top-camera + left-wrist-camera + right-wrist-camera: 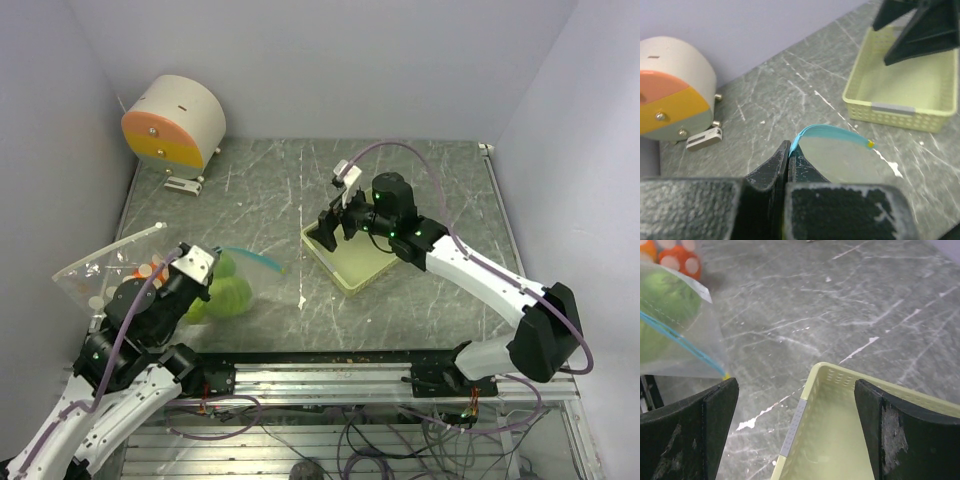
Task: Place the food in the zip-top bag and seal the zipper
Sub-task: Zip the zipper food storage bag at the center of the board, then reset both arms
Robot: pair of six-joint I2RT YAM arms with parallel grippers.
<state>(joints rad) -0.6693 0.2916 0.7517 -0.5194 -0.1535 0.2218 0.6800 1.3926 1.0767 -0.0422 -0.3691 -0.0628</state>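
The zip-top bag lies at the left front with round green food inside it. Its blue zipper strip curves to the right. My left gripper is shut on the left end of that strip, and a yellow tip shows at the strip's far end. Orange spotted food lies left of the bag and also shows in the right wrist view. My right gripper is open and empty above the left corner of the pale basket. No maroon food is in view.
The basket looks empty inside. A clear plastic sheet lies at the far left over the orange pieces. A white drum with an orange and yellow face stands at the back left. Walls close the table on three sides.
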